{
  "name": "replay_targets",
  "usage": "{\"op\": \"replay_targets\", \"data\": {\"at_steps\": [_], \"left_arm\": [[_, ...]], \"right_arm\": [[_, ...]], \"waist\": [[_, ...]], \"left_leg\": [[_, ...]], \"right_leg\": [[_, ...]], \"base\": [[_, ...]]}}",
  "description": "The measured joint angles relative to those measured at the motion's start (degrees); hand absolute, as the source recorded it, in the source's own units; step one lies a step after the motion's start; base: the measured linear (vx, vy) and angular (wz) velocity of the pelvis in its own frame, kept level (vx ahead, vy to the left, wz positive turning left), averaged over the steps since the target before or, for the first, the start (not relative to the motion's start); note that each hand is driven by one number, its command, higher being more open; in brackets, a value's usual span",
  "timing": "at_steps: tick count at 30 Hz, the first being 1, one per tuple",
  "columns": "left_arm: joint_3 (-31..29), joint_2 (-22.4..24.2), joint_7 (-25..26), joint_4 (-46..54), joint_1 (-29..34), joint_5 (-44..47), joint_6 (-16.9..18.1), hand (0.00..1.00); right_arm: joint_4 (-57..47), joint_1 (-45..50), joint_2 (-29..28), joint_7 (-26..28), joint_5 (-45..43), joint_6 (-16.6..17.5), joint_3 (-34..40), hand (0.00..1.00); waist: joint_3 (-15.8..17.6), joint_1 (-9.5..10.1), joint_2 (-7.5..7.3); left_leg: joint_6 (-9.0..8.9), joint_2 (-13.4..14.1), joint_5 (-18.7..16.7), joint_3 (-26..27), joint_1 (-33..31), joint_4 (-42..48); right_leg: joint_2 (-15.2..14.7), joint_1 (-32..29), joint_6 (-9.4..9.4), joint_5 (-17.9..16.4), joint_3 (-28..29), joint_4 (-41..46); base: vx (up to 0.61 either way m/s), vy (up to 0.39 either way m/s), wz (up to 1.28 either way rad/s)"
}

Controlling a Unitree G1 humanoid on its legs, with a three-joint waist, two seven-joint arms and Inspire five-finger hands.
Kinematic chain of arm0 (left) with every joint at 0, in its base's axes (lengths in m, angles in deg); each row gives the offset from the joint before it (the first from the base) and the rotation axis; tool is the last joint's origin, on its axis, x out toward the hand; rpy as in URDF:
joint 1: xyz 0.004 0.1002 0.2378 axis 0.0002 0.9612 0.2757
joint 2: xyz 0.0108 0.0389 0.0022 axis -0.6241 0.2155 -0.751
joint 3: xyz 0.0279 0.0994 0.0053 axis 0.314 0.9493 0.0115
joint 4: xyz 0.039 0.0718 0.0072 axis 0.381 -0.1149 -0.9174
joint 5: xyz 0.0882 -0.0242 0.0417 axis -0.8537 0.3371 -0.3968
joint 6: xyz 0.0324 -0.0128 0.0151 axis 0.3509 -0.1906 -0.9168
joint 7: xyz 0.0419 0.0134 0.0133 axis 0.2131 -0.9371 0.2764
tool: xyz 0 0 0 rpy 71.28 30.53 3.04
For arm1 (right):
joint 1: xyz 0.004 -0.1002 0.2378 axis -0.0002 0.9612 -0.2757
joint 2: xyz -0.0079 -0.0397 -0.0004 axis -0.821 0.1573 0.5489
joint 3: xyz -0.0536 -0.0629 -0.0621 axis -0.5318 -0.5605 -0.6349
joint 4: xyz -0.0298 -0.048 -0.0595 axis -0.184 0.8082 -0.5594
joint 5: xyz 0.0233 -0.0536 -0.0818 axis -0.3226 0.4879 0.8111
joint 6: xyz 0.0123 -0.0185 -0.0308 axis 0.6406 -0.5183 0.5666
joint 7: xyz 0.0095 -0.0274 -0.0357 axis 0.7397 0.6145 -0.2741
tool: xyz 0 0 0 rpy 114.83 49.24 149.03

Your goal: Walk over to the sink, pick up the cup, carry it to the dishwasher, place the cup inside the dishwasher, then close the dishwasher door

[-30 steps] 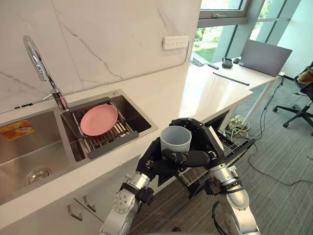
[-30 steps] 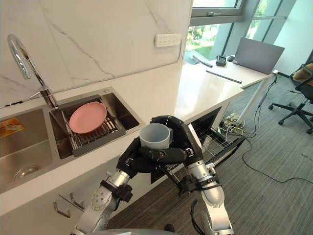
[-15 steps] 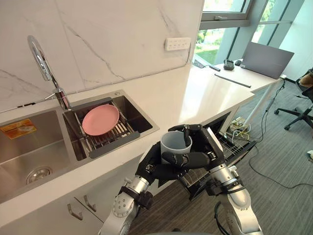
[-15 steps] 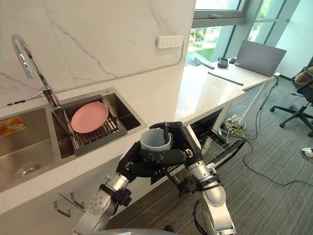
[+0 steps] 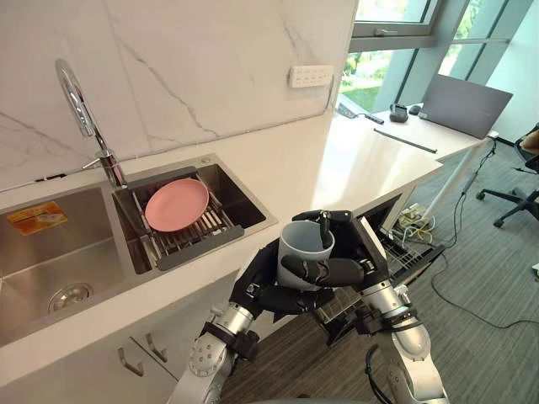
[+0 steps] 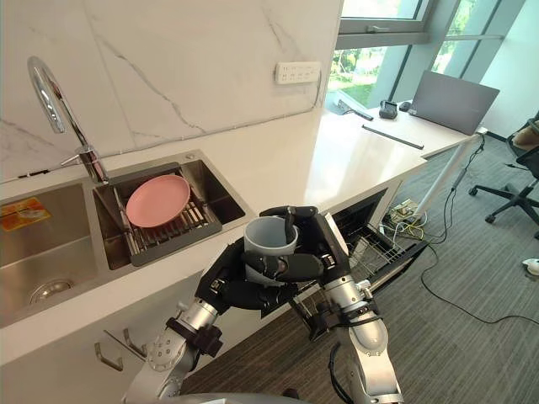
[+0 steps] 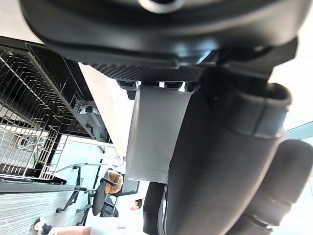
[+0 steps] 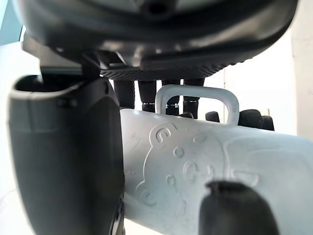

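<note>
The right hand [image 5: 347, 271] is clenched round the grey cup [image 5: 295, 254]. The right hand's thumb lies across the cup's near wall and a finger hooks over the rim into the mouth. The left hand is opening at the lower part of the cup. In the right wrist view the cup's wall shows a raised pattern, and its looped handle [image 8: 196, 94] stands up against the hand's fingers. In the left wrist view a strip of the cup's pale wall sits between the palm and the thumb.

The cup is upright, mouth up, and held in the air. It is out past the worktop's [image 5: 337, 160] front edge, to the right of the sink [image 5: 253, 220] and nearer the robot than the sink. The sink has two steel basins. The right basin holds a slatted rack with a pink plate [image 5: 177, 204] lying tilted on it. The curved tap [image 5: 80, 105] rises at the sink's back edge, between the two basins.

Further right of the sink than the cup, the dishwasher [image 5: 406, 254] stands open under the worktop with its wire rack pulled out. A white socket strip [image 5: 310, 76] is on the marble wall, behind and to the right of the sink. Far to the right of the sink, an open laptop [image 5: 467, 103] rests on the worktop's end.
</note>
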Motion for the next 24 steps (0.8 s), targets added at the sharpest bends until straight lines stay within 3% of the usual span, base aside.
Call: {"op": "replay_targets", "data": {"at_steps": [5, 14, 20, 24], "left_arm": [[-2.7, 0.3, -1.5, 1.5, 1.5, 0.0, 0.0, 1.0], [-12.2, 1.6, -1.4, 1.5, 3.9, 5.7, 0.0, 1.0], [-14.2, 1.8, -2.9, 1.5, 4.9, 7.9, 0.0, 1.0], [-13.8, 2.1, -7.1, 1.5, 5.6, 7.9, -1.6, 1.0]], "right_arm": [[0.0, 0.0, -0.7, -1.6, -0.4, 0.1, 7.0, 0.0], [0.0, 0.0, -0.2, -2.8, -0.5, 0.2, 10.9, 0.0], [0.0, 0.1, -0.3, -2.8, -0.4, 0.2, 11.8, 0.0], [0.0, 0.7, -0.2, -2.8, -0.4, 0.2, 13.6, 0.0]], "waist": [[0.1, 0.27, -0.04], [1.0, 0.31, -0.07], [1.2, 0.55, -0.04], [1.4, 0.45, 0.03]], "left_leg": [[0.0, 0.0, 0.0, -0.2, 0.0, -0.2], [-0.01, 0.2, 0.0, -0.2, 0.3, -0.2], [-0.01, 0.2, 0.0, -0.2, 0.3, -0.3], [-0.02, 0.2, 0.0, -0.2, 0.4, -0.5]], "right_leg": [[0.0, 0.0, -0.01, -0.2, -0.3, 0.0], [0.1, 0.4, 0.0, -0.2, -0.4, 0.0], [0.1, 0.4, -0.01, -0.2, -0.4, 0.0], [0.1, 0.4, -0.02, -0.2, -0.4, 0.0]], "base": [[0.0, -0.001, 0.01], [0.0, 0.0, 0.0], [0.0, 0.0, 0.0], [0.0, 0.0, 0.0]]}}
